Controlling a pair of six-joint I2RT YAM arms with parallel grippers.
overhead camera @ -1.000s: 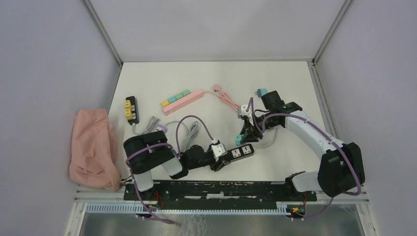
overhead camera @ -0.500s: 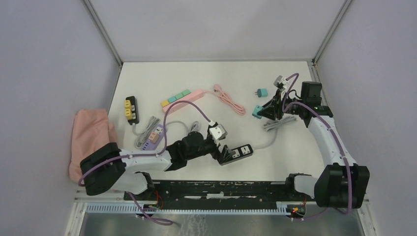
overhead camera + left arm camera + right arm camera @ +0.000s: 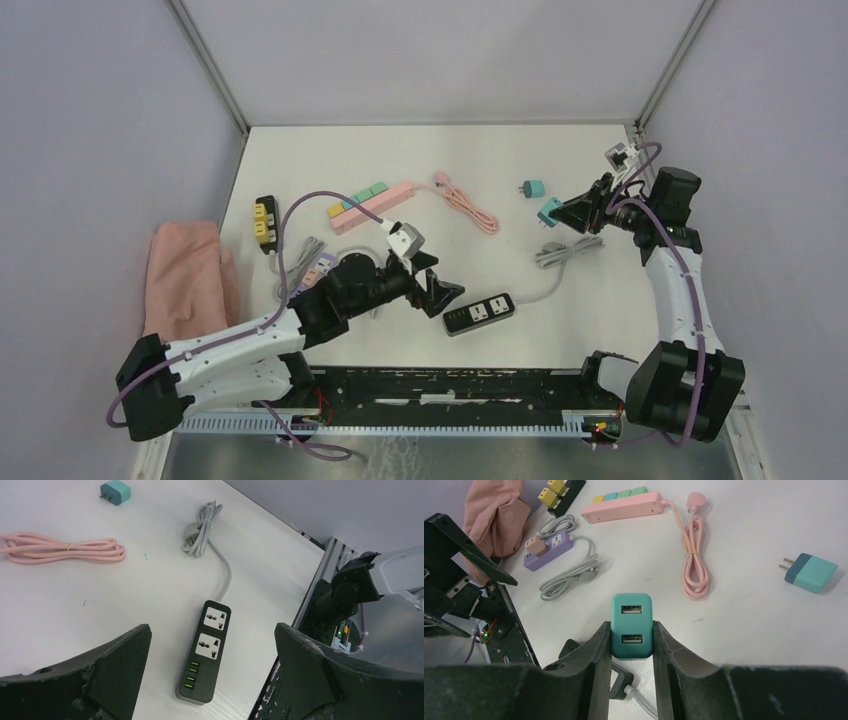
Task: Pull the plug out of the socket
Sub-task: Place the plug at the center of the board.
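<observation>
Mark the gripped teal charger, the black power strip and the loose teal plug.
teal charger (image 3: 631, 624): right wrist view, face between USB ports.
black power strip (image 3: 216, 617): left wrist view, upper white socket.
loose teal plug (image 3: 817, 575): right wrist view, light body.

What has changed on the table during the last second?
The right tool carried the teal USB charger away from the black power strip, toward the right wall. The left tool let go of the strip and drew back, open. The pink power strip stayed.

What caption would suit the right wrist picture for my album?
Right gripper holds a teal plug over the white table, pink cable beyond.
</observation>
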